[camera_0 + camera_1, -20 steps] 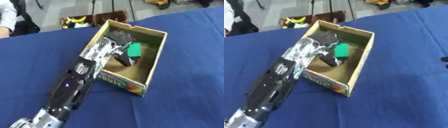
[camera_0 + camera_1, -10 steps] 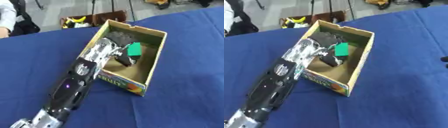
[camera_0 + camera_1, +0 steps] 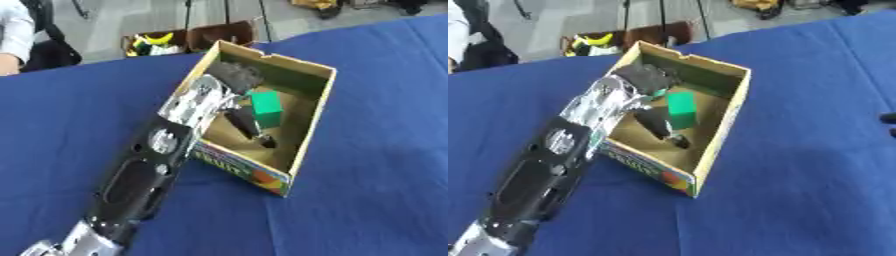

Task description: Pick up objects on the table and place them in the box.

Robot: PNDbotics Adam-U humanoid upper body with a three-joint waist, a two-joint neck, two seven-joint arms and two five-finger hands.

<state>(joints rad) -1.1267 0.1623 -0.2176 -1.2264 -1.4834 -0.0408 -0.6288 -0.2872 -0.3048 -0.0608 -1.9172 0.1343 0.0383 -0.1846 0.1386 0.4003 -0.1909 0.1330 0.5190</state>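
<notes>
The open cardboard box (image 3: 306, 131) lies askew on the blue cloth. My left hand (image 3: 203, 98) reaches into it from the lower left over the near wall. Its dark fingers (image 3: 248, 126) stretch slantwise down toward the box floor, so the hand is open. A green block (image 3: 265, 107) rests inside the box against the right side of those fingers. The dark grey shape toward the box's far corner is part of the hand. A small dark tip at the right edge of the right eye view is my right hand (image 3: 888, 118); nothing more of it shows.
The blue-covered table (image 3: 385, 165) stretches around the box on all sides. Beyond its far edge, on the floor, stand brown bins (image 3: 188, 39) with yellow and green items. A person's sleeve (image 3: 13, 30) shows at the far left corner.
</notes>
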